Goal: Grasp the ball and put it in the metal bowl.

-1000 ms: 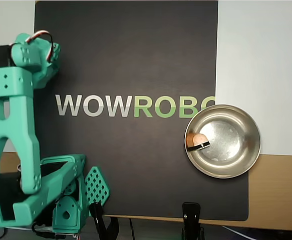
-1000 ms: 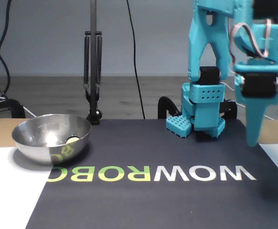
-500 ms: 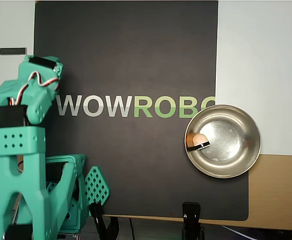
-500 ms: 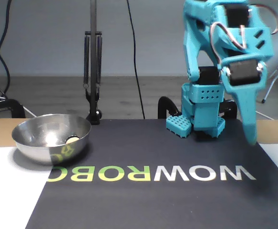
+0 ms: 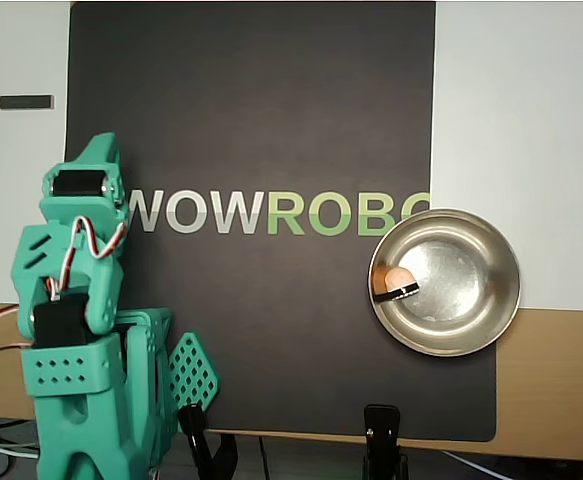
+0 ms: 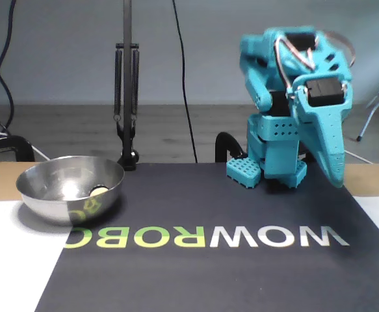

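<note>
The teal arm is folded in over its own base, which sits at the lower left of the overhead view and right of centre in the fixed view. Its end effector [image 6: 336, 179] slopes downward toward the right side of the fixed view, fingers drawn together to a single point with nothing between them; in the overhead view its tip [image 5: 101, 145] points toward the upper left.
</note>
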Controlling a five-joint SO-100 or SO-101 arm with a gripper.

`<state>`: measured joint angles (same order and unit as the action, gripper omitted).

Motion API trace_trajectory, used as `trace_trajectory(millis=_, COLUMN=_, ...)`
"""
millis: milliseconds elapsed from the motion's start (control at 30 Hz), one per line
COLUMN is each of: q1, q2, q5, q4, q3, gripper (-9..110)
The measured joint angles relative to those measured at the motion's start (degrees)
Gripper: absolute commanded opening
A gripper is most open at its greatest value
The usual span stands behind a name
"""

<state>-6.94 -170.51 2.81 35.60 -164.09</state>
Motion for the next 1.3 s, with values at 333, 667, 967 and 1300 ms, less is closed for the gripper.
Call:
trace_trajectory(millis=333, q1=1.8, q2=-20.9, q5=-6.9, q4=-0.7, q3=-13.1, gripper=0)
trace_trajectory(millis=667, q1=2.5, q2=-21.4, q5=-7.2, q4=5.1, q3=-13.1, gripper=0)
trace_trajectory(millis=967, q1=2.5, q2=-21.5, q5=-7.2, q4=11.8, q3=-13.1, gripper=0)
trace_trajectory(millis=1300, q1=2.5, q2=-21.5, q5=-7.2, q4=11.8, q3=-13.1, gripper=0)
